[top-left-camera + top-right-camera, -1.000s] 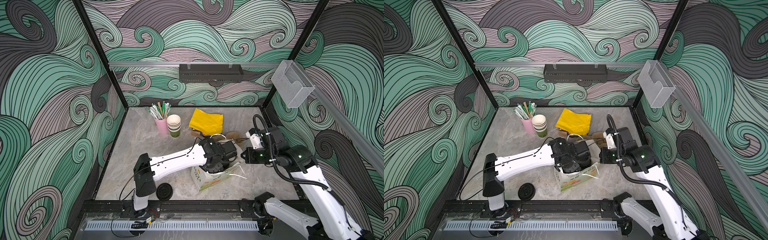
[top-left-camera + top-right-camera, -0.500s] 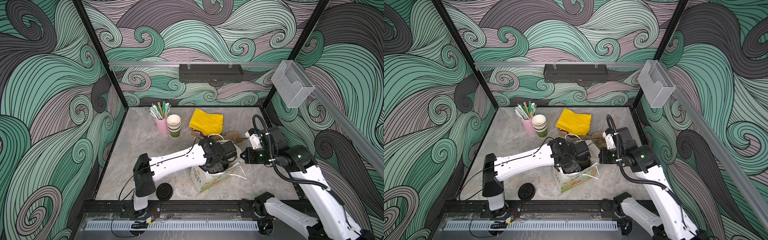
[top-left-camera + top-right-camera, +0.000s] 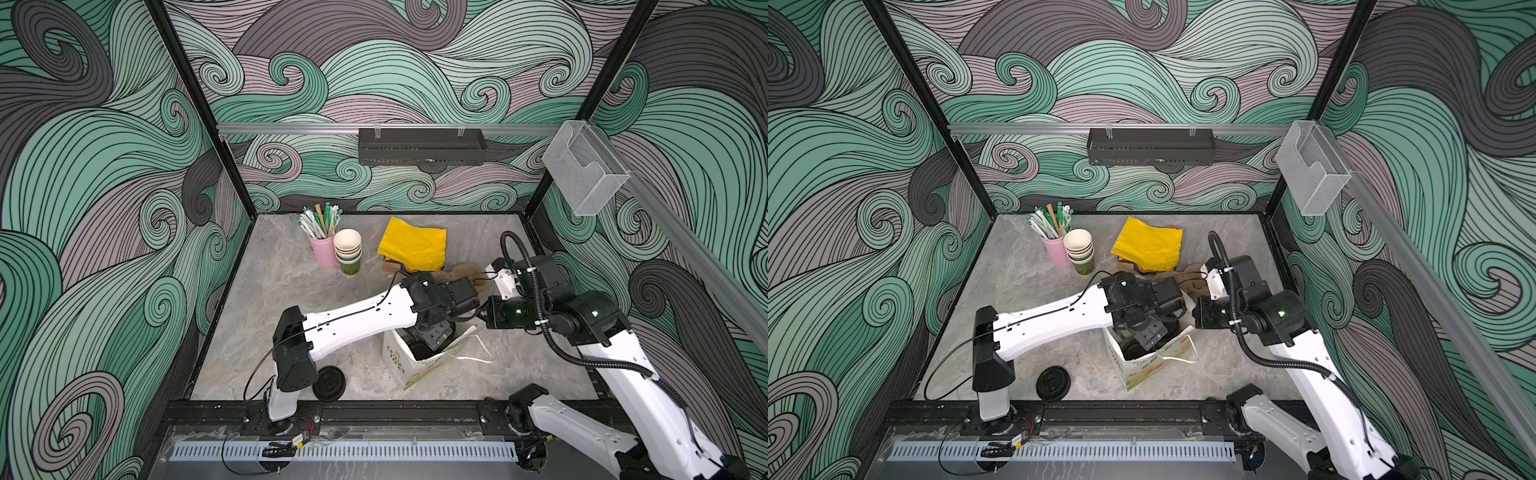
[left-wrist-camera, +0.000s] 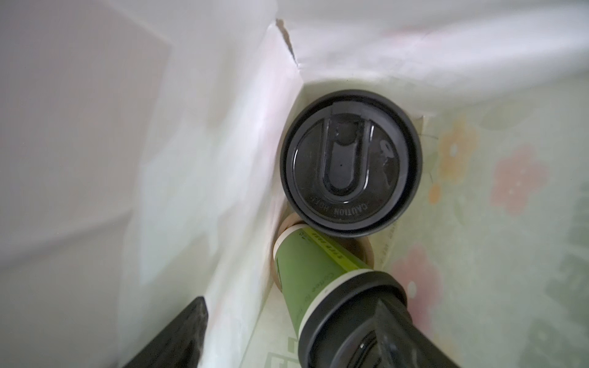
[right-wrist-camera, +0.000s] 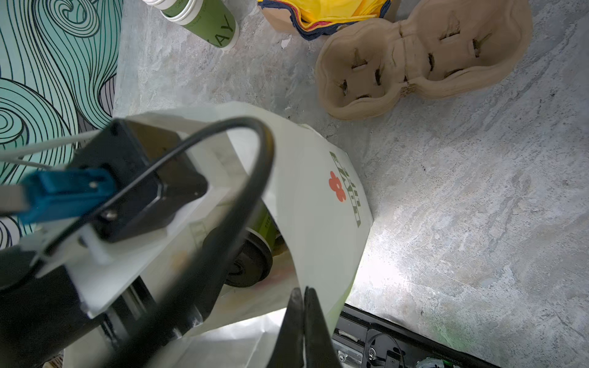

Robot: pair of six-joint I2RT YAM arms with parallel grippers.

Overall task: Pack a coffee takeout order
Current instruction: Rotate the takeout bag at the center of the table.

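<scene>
Two olive-green paper cups with black plastic lids point(image 4: 350, 162) sit in the white printed paper bag point(image 5: 318, 197), one leaning. Left gripper point(image 4: 287, 321) spread over it; right gripper point(image 5: 302, 318) pinches the bag rim. We reckon next: lift clear, fetch folded yellow paper napkins point(image 3: 413, 245).

On my table point(image 3: 291, 291) the bag point(image 3: 401, 361) stands open near the front, right of centre, with a loose lid point(image 3: 329, 382) lying to its left by the left arm's base. Inside the bag one lidded cup point(image 4: 350, 162) stands in a corner with a second lidded cup point(image 4: 318, 280) just beside it. Along the back I see the straw cup point(image 3: 322, 249), the stack of cups point(image 3: 348, 253) just to its right, then the napkins point(image 3: 413, 245) further right, with the cup carrier point(image 5: 420, 60) between napkins and bag.
</scene>
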